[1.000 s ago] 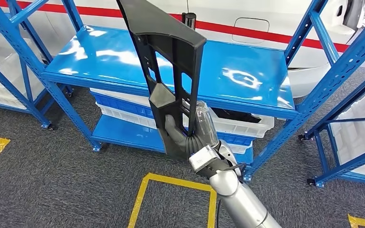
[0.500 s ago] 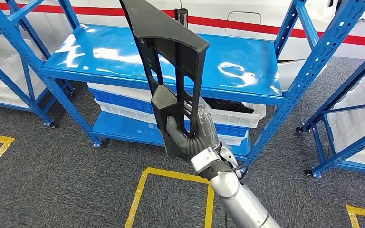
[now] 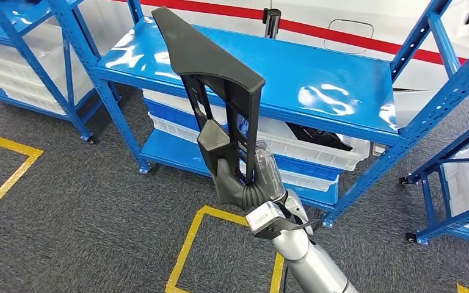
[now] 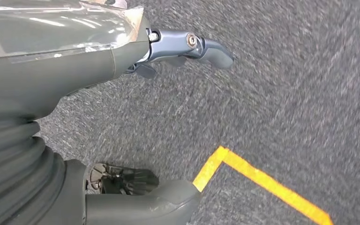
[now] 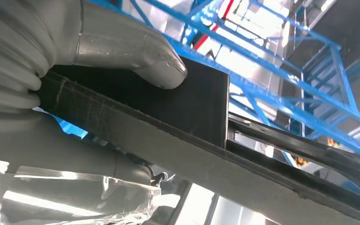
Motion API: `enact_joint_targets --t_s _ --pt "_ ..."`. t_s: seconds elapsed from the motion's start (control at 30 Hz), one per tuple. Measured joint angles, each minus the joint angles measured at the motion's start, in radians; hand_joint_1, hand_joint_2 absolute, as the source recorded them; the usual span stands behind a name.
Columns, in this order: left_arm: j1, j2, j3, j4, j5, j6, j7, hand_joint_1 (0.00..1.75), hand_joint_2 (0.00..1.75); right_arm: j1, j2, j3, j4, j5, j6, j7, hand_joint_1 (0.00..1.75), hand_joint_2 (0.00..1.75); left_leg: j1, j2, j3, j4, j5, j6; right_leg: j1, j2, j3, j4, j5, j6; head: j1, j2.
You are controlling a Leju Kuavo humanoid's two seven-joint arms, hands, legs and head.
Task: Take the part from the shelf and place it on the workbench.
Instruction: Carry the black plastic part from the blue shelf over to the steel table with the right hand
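Note:
The part [image 3: 220, 79] is a long black plastic panel with cut-out slots and a pointed top end. My right hand [image 3: 247, 180] grips its lower end and holds it upright in front of the blue shelf [image 3: 323, 85], off any surface. In the right wrist view the grey thumb [image 5: 154, 65] presses on the flat black face of the part [image 5: 192, 108]. In the left wrist view my left hand [image 4: 75, 93] hangs over the grey carpet, holding nothing, its thumb [image 4: 154, 201] well apart from the fingers [image 4: 192, 44].
White and blue bins [image 3: 317, 152] sit on the shelf's lower level. More blue racks stand at the far left [image 3: 30, 55] and right [image 3: 458, 146]. Yellow floor lines [image 3: 186, 250] mark the grey carpet below my arm. A white body with a red stripe [image 3: 354, 30] lies behind the shelf.
The whole picture has shifted, so the camera has moved; the shelf now sits further right in view. My right hand still holds the part upright in the same way.

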Motion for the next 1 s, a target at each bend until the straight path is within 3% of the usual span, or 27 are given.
enact_joint_targets --t_s 0.03,0.07,0.13,0.2,0.23,0.27,0.33,0.4,0.5,0.57,0.6,0.67,0.73,0.77,0.83,0.9,0.93,1.0 --pt "0.002 0.0 0.0 0.0 0.0 -0.005 -0.003 0.0 1.75 0.005 -0.002 0.0 0.001 -0.003 0.0 -0.001 1.75 1.75 -0.002 -0.01 -0.004 0.001 0.002 0.002 0.0 0.003 -0.019 0.046 -0.014 0.001 0.0 0.0" --pt "0.004 0.0 0.0 0.0 0.0 -0.011 -0.006 0.0 1.75 0.009 -0.004 0.0 0.003 -0.008 0.0 -0.003 1.75 1.75 -0.003 -0.02 -0.006 0.002 0.004 0.002 0.0 0.005 -0.019 0.053 -0.01 0.006 0.0 0.0" --pt "0.006 0.0 0.0 0.0 -0.001 -0.026 -0.011 0.0 1.75 0.012 -0.007 0.0 0.004 -0.021 0.004 -0.01 1.75 1.75 -0.004 -0.041 -0.008 0.007 0.006 0.0 0.0 0.015 0.037 -0.049 0.038 0.02 0.0 0.0" --pt "0.007 0.001 0.0 0.0 0.001 -0.042 -0.018 0.0 1.75 0.014 -0.008 0.0 0.004 -0.035 0.012 -0.02 1.75 1.75 -0.007 -0.06 -0.017 0.017 0.005 -0.006 -0.001 0.053 0.102 -0.182 0.082 0.024 -0.001 0.0" --pt "0.006 0.002 0.001 0.0 0.002 -0.049 -0.022 0.0 1.75 0.016 -0.008 0.0 0.004 -0.039 0.015 -0.023 1.75 1.75 -0.008 -0.069 -0.024 0.022 0.007 -0.011 -0.002 0.068 0.117 -0.218 0.092 0.023 -0.002 0.0" --pt "0.007 0.004 0.002 0.0 0.004 -0.054 -0.025 0.0 1.75 0.019 -0.008 0.0 0.004 -0.043 0.019 -0.026 1.75 1.75 -0.008 -0.077 -0.032 0.026 0.009 -0.017 -0.002 0.077 0.121 -0.231 0.093 0.02 -0.002 0.0" --pt "0.011 0.008 0.003 0.0 0.006 -0.06 -0.028 0.0 1.75 0.025 -0.008 0.001 0.004 -0.049 0.023 -0.03 1.75 1.75 -0.004 -0.09 -0.043 0.029 0.012 -0.029 -0.006 0.064 0.118 -0.231 0.097 0.015 -0.003 0.0" --pt "0.013 0.011 0.004 0.0 0.005 -0.06 -0.03 0.0 1.75 0.027 -0.006 0.001 0.004 -0.056 0.025 -0.033 1.75 1.75 -0.002 -0.066 -0.061 0.064 -0.012 -0.04 -0.012 0.044 0.12 -0.235 0.101 0.004 -0.005 0.0" --pt "0.012 0.015 0.006 0.0 0.0 -0.057 -0.03 0.0 1.75 0.036 -0.004 0.001 0.004 -0.063 0.026 -0.042 1.75 1.75 0.001 -0.011 -0.142 0.239 -0.102 -0.056 -0.009 0.009 0.121 -0.237 0.103 -0.007 -0.008 0.0" --pt "0.014 0.017 0.008 0.0 -0.004 -0.054 -0.03 0.0 1.75 0.044 -0.004 0.001 0.004 -0.065 0.026 -0.044 1.75 1.75 0.006 -0.001 -0.178 0.315 -0.12 -0.062 -0.007 -0.012 0.12 -0.236 0.102 -0.007 -0.008 0.0" --pt "0.015 0.017 0.009 0.0 -0.006 -0.053 -0.03 0.0 1.75 0.046 -0.004 0.001 0.004 -0.065 0.025 -0.045 1.75 1.75 0.007 0.003 -0.167 0.295 -0.1 -0.063 -0.007 -0.023 0.121 -0.236 0.102 -0.007 -0.008 0.0" --pt "0.016 0.019 0.01 0.0 -0.01 -0.052 -0.031 0.0 1.75 0.048 -0.004 0.001 0.004 -0.068 0.025 -0.047 1.75 1.75 0.009 0.027 -0.095 0.159 -0.036 -0.061 -0.007 -0.04 0.123 -0.237 0.101 -0.006 -0.008 0.0" --pt "0.014 0.021 0.01 0.0 -0.01 -0.051 -0.034 0.0 1.75 0.049 -0.004 0.0 0.004 -0.072 0.025 -0.049 1.75 1.75 0.003 0.051 -0.038 0.049 -0.001 -0.054 0.0 -0.053 0.122 -0.237 0.1 -0.002 -0.006 0.0" --pt "0.013 0.021 0.01 0.0 -0.01 -0.051 -0.035 0.0 1.75 0.05 -0.004 0.0 0.004 -0.074 0.025 -0.05 1.75 1.75 -0.001 0.055 -0.031 0.031 0.001 -0.049 0.003 -0.058 0.122 -0.237 0.099 0.001 -0.006 0.0" --pt "0.013 0.023 0.013 0.0 -0.01 -0.051 -0.039 0.0 1.75 0.052 -0.004 -0.001 0.003 -0.076 0.024 -0.052 1.75 1.75 -0.007 0.037 -0.036 0.028 0.005 -0.035 0.006 -0.07 0.123 -0.239 0.1 0.011 -0.004 0.0" --pt "0.013 0.024 0.015 0.0 -0.011 -0.051 -0.045 0.0 1.75 0.055 -0.004 -0.001 0.003 -0.077 0.022 -0.055 1.75 1.75 -0.006 0.022 -0.035 0.018 0.014 -0.019 0.005 -0.053 0.113 -0.218 0.084 0.017 -0.004 0.0" --pt "0.012 0.025 0.015 0.0 -0.012 -0.049 -0.048 0.0 1.75 0.056 -0.005 -0.001 0.002 -0.077 0.021 -0.057 1.75 1.75 -0.004 0.015 -0.033 0.013 0.02 -0.012 0.004 -0.035 0.096 -0.18 0.061 0.014 -0.003 0.0" --pt "0.011 0.026 0.015 0.0 -0.016 -0.044 -0.053 0.0 1.75 0.061 -0.009 -0.002 0.002 -0.079 0.02 -0.061 1.75 1.75 -0.004 -0.003 -0.037 0.011 0.024 -0.003 0.002 -0.003 0.038 -0.05 -0.001 0.002 -0.002 0.0"
